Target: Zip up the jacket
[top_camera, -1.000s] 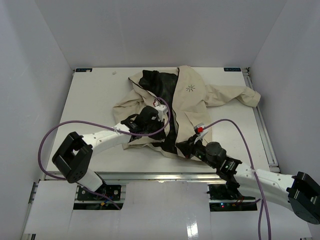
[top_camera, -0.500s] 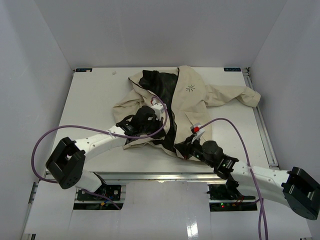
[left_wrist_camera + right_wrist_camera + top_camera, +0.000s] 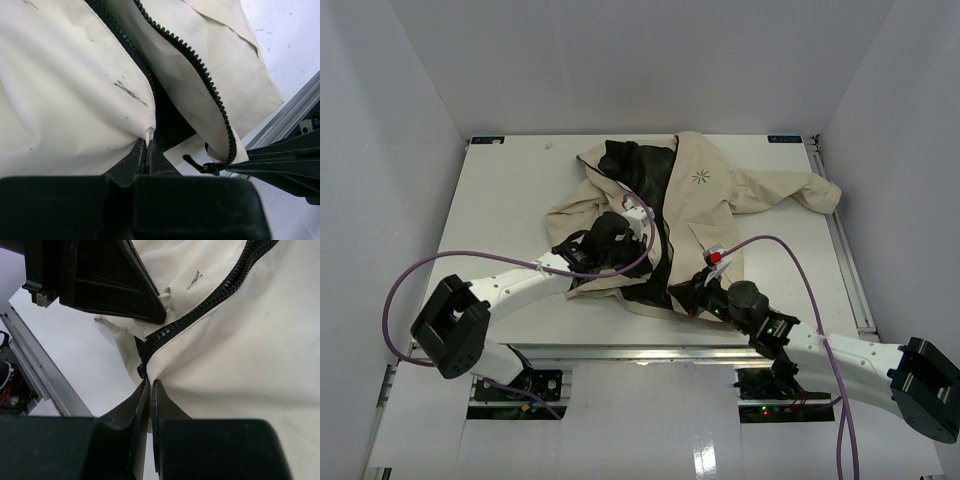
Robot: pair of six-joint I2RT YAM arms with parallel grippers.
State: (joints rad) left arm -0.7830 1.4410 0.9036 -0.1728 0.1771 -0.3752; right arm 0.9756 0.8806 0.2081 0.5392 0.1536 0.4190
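step: line up zipper (image 3: 210, 302) ends | left gripper (image 3: 148, 143) clamped on jacket (image 3: 705, 200) edge | right gripper (image 3: 150, 384) clamped on its bottom edge, zipper foot just above the jaws | you needed both edges taut, level

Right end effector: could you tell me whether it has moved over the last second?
Yes, slightly: the right end effector, shut on the jacket, has shifted left, away from the table's right rail.

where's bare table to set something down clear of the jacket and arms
Widest bare table lies between the jacket and the left wall. A narrower patch lies to the right of the jacket. Crowded: near middle, where left hand and right hand pinch the jacket.
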